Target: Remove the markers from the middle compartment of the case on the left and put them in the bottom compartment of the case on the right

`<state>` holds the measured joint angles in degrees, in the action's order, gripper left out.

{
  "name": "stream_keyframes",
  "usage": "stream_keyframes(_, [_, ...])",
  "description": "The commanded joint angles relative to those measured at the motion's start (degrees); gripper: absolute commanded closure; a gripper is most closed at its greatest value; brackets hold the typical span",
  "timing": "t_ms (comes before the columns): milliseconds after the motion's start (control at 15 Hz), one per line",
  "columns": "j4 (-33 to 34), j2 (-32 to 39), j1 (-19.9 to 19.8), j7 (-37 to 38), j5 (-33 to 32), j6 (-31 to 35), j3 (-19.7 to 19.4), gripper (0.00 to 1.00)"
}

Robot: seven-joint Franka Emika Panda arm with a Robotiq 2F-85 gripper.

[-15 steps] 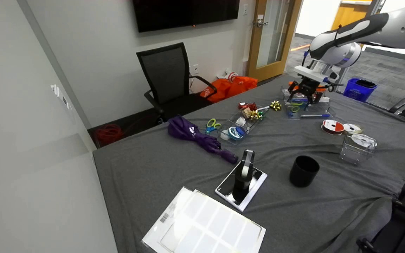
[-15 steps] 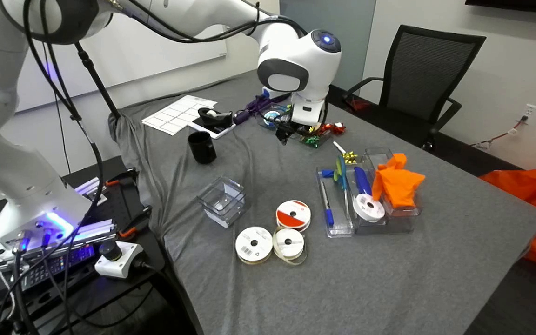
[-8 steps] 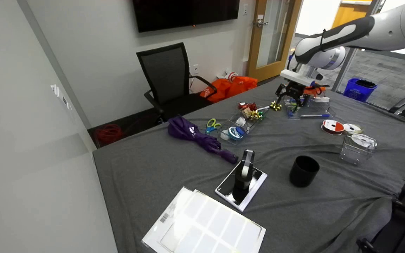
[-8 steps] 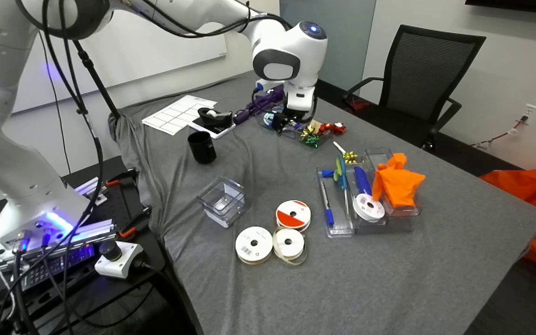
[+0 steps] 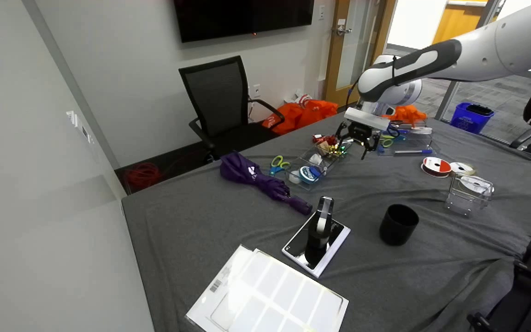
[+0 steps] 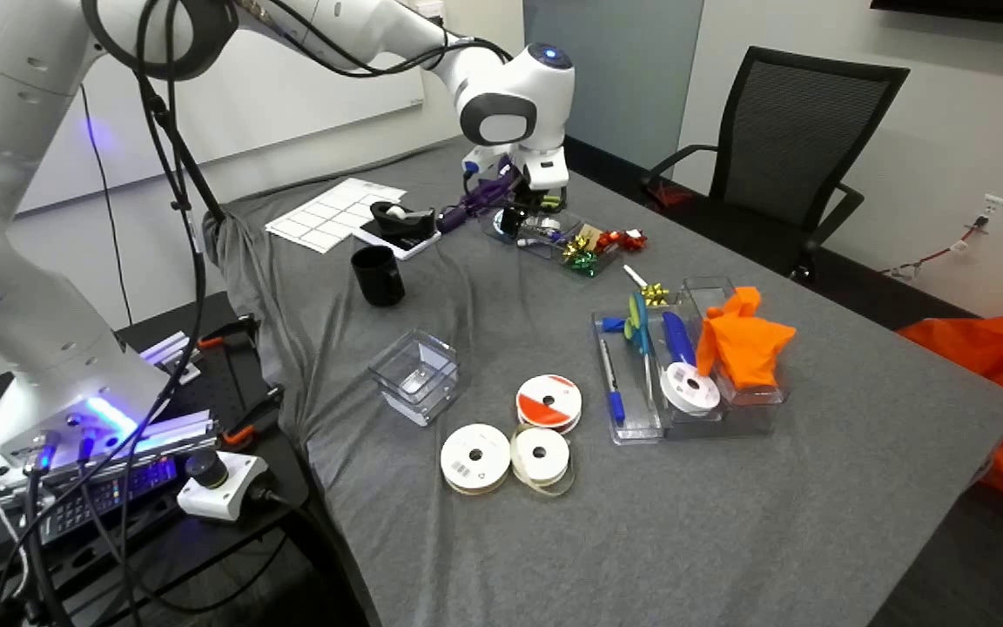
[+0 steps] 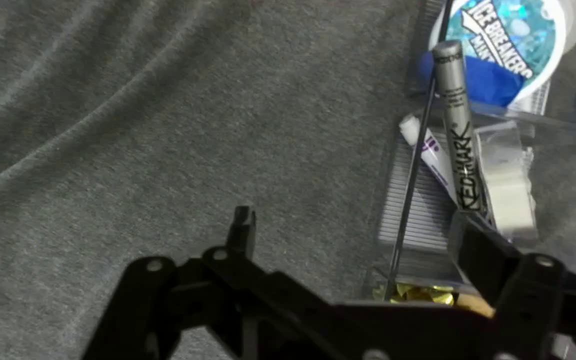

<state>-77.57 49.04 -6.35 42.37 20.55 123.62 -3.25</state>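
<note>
The left case point(image 5: 308, 185) is clear plastic. In the wrist view its middle compartment point(image 7: 565, 200) holds a silver marker point(image 7: 460, 135), a white marker point(image 7: 435, 160) with purple print and a small clear packet. No bright-coloured markers show there. My gripper point(image 7: 355, 220) is open and empty above that case; one finger overlaps the silver marker's lower end, the other is over the cloth. In an exterior view the gripper point(image 5: 352, 145) is beside the case's bow end. The right case point(image 6: 732, 424) holds scissors point(image 6: 638, 326), a blue-capped pen point(image 6: 611, 383), a ribbon spool and an orange cloth point(image 6: 741, 344).
A mint tub point(image 7: 508, 35) and shiny bows point(image 6: 584, 257) fill the left case's ends. A purple umbrella point(image 5: 265, 182), a tape dispenser point(image 5: 321, 226) on a white box, a black mug point(image 5: 399, 224), a clear box point(image 6: 414, 374) and ribbon spools point(image 6: 475, 457) stand around the table.
The gripper has moved from near the right case to the left case, its fingers still spread. The table objects have not moved.
</note>
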Motion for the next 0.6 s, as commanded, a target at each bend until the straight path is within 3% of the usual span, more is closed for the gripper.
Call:
stream_keyframes(0, [1.5,2.1,2.8,-4.5,-5.7,0.3,-1.5,0.00])
stream_keyframes(133, [0.5,1.9,3.9,-6.3,-8.7,2.9,-2.2,0.00])
stream_keyframes(533, [0.6,1.9,3.3,-3.7,-6.7,0.9,-1.4,0.00])
